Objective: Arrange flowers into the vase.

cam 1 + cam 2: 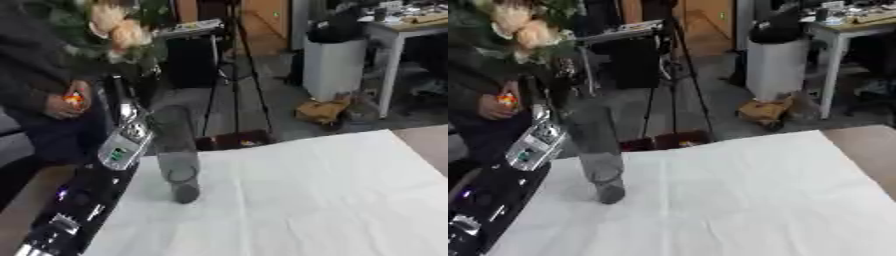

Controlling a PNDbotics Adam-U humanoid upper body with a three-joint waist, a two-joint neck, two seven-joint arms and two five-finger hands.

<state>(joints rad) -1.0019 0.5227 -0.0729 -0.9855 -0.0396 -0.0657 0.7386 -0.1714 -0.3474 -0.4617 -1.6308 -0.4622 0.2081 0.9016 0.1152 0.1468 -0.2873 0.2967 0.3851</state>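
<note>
The flowers (118, 27) are held up to the left of the vase (178, 155) on the white cloth (289, 200); whether the left hand (560, 75) is clenched cannot be told.

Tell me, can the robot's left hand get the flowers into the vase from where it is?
Probably yes. The left arm holds the flowers up to the left of the vase, and nothing stands between them. The hand itself is hard to make out.

The left hand's fingers are lost in blur behind the flowers (118, 27), whose tops the frame crops.
</note>
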